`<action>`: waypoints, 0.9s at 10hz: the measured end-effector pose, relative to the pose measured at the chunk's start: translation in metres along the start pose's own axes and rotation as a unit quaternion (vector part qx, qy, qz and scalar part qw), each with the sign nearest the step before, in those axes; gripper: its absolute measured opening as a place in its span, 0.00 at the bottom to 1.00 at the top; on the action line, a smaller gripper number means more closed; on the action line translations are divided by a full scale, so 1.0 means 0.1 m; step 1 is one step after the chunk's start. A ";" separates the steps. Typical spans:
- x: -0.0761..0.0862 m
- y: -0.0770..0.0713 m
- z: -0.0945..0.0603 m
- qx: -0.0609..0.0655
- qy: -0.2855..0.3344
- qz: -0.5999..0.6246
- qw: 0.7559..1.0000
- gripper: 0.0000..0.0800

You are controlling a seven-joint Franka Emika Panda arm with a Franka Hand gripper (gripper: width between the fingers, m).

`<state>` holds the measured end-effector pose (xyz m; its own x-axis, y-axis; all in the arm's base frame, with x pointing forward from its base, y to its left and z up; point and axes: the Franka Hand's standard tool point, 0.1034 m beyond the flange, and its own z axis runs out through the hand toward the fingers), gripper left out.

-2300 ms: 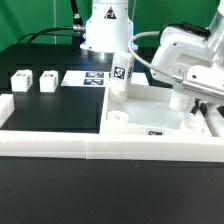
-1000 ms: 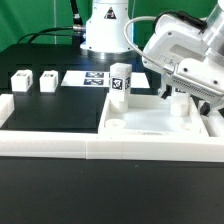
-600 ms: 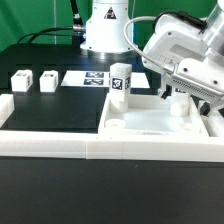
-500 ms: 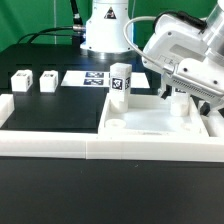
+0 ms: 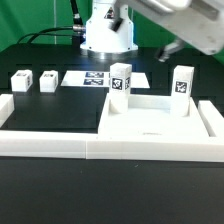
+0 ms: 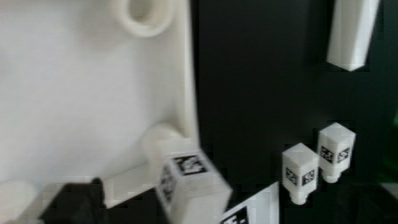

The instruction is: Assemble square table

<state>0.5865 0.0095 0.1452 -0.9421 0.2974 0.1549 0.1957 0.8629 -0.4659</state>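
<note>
The white square slab point(image 5: 150, 118) lies on the black table at the exterior view's right, against the border wall. Two tagged leg blocks stand upright on it, one at its far left corner point(image 5: 120, 80) and one at its far right corner point(image 5: 181, 83). Two loose leg blocks point(image 5: 20, 81) point(image 5: 47, 80) lie at the far left. My arm point(image 5: 190, 18) is raised above the slab, clear of every part. In the wrist view I see the slab point(image 6: 89, 100), one standing leg point(image 6: 178, 168) and the two loose legs point(image 6: 302, 165) point(image 6: 336, 150). A dark finger point(image 6: 71, 205) shows at the edge; the gripper holds nothing.
The low white border wall point(image 5: 110, 146) runs along the front, with a short piece at the left point(image 5: 5, 108). The marker board point(image 5: 100, 77) lies behind the slab, in front of the robot base point(image 5: 105, 35). Cables trail at the back.
The arm was low over the slab's far right corner with a leg. It has now lifted up and away, and that leg stands alone on the slab.
</note>
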 end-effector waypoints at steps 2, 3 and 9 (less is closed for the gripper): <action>0.03 -0.49 0.40 0.020 0.029 0.072 0.997 0.81; 0.04 -0.66 0.59 0.022 0.035 0.124 0.991 0.81; 0.09 -0.79 0.74 0.034 0.034 0.349 0.936 0.81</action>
<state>0.5420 -0.0867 0.1188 -0.5718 0.8060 -0.1533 0.7362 0.4216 -0.5294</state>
